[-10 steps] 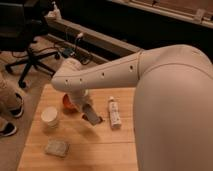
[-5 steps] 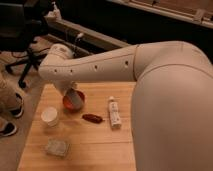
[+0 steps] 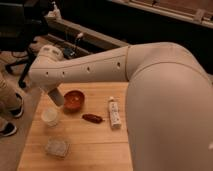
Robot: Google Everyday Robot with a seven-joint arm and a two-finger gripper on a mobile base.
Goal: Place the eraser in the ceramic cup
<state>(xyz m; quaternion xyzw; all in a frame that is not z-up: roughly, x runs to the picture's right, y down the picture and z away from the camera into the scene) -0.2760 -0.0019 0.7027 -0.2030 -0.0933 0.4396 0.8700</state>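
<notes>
Claw [image 3: 56, 97]: hung well above ceramic cup [image 3: 50, 116]; grip I could not tell. Eraser [image 3: 92, 118]: lay on bench [image 3: 90, 147]. Risk I judged: nudging cup over.

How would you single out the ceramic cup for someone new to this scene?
On the light wooden table, look near its left edge as pictured, below the gripper at the white arm's tip. The small white round ceramic cup stands there, left of the red-orange bowl; it is smaller and whiter than the bowl.
</notes>
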